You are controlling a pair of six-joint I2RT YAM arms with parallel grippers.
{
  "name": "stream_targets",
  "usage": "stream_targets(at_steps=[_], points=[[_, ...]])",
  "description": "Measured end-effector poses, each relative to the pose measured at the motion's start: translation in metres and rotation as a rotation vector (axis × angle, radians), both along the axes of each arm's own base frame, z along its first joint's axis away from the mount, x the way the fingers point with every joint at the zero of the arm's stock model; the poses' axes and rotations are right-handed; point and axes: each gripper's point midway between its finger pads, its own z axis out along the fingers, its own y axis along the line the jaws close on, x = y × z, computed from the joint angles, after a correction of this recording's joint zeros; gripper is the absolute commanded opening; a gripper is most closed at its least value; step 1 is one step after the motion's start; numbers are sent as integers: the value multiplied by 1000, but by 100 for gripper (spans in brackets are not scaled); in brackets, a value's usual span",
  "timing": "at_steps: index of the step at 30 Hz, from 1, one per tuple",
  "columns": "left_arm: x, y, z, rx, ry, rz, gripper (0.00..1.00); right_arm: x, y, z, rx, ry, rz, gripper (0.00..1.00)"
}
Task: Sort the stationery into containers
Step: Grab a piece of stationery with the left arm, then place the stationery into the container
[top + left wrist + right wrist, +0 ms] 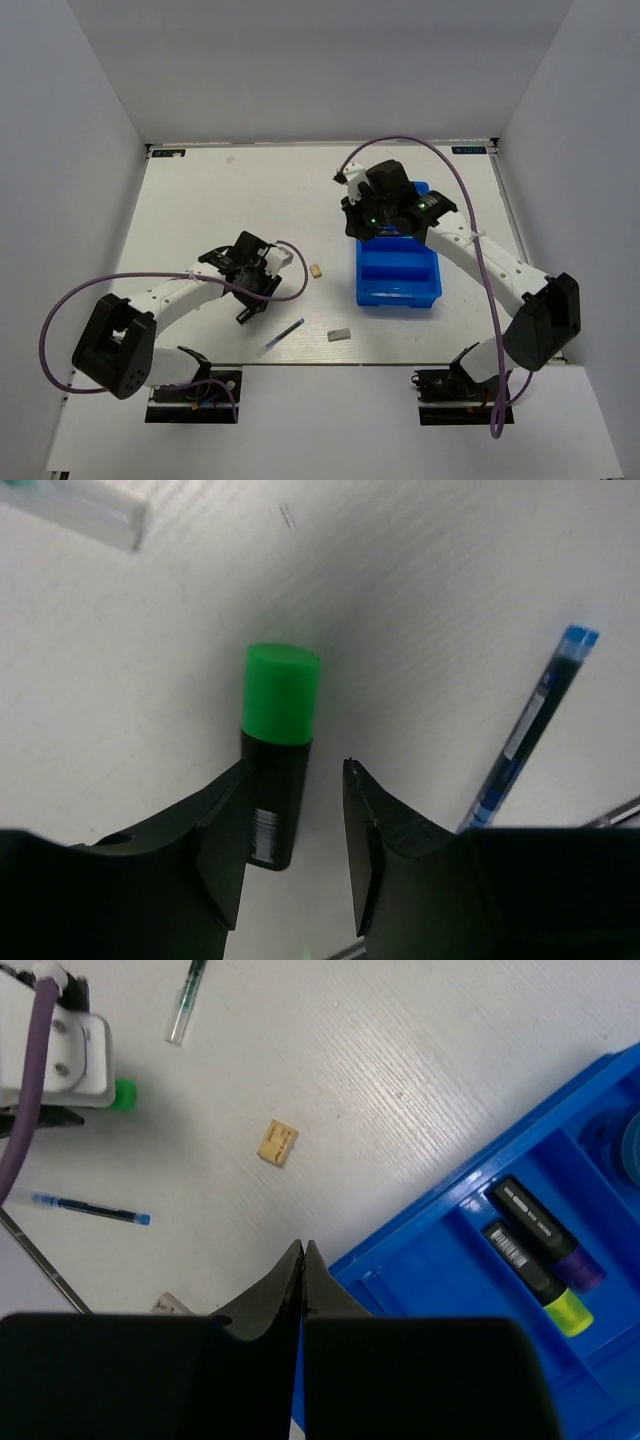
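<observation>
My left gripper [295,780] stands open low over the table, its jaws either side of a black highlighter with a green cap [280,720]. The barrel lies against the left finger, with a gap to the right one. In the top view this gripper [252,290] hides part of the highlighter. My right gripper [302,1250] is shut on nothing, above the near-left edge of the blue tray [430,1260]. One tray compartment holds a purple-ended highlighter [545,1230] and a yellow-ended one [535,1275]. A blue-white disc [630,1140] shows at the tray's far end.
Loose on the table are a tan eraser [316,270], a grey eraser [339,335], a dark-blue pen [281,337] right of the left gripper, and a clear pen [187,1000]. The tray [400,285] sits right of centre under the right arm.
</observation>
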Motion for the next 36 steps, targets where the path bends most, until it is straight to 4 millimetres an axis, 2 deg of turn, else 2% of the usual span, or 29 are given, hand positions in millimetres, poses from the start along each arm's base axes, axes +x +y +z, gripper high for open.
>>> stream_targets(at_steps=[6,10,11,12,13,14,15,16,17,18,21,23,25,27,28,29,30,31,34,36], points=[[15,2,-13,55,-5,-12,53,-12,-26,-17,-7,42,-29,0],[24,1,-16,73,-24,-8,52,-17,-39,-16,9,46,-45,0],[25,1,-16,77,-27,-7,49,-18,-42,-14,17,41,-48,0],[27,1,-17,78,-29,-7,37,-18,-44,-12,22,39,-53,0],[28,0,-17,79,-34,-8,14,-19,-47,-10,30,35,-56,0],[30,-1,-17,83,-39,-9,5,-20,-49,-9,36,33,-58,0],[33,-2,-17,90,-50,-13,0,-21,-50,-8,40,34,-58,5],[35,-3,-16,103,-63,-18,0,-21,-54,-8,45,33,-67,25],[38,-3,-16,120,-78,-24,0,-22,-56,-7,51,37,-75,74],[40,-3,-15,140,-91,-29,0,-22,-58,-6,53,33,-78,88],[42,-4,-13,180,-115,-31,0,-22,-69,0,50,5,-93,90],[40,-8,-8,176,-112,-25,0,-19,-78,9,47,-36,-120,90],[43,-19,8,148,-134,-21,0,-18,-90,18,45,-89,-152,90],[57,-43,39,81,-192,-22,0,-19,-103,22,30,-132,-188,88],[66,-59,61,28,-234,-21,0,-20,-110,23,20,-152,-207,84],[76,-78,85,-36,-282,-24,0,-18,-118,23,4,-172,-238,71],[86,-98,113,-112,-333,-28,0,-16,-128,21,-19,-193,-279,10],[92,-114,135,-176,-372,-30,0,-13,-136,18,-39,-214,-310,0],[101,-157,190,-381,-434,-26,0,-6,-166,-1,-96,-261,-455,0],[107,-183,211,-498,-439,-27,0,-5,-185,-19,-140,-259,-537,0]])
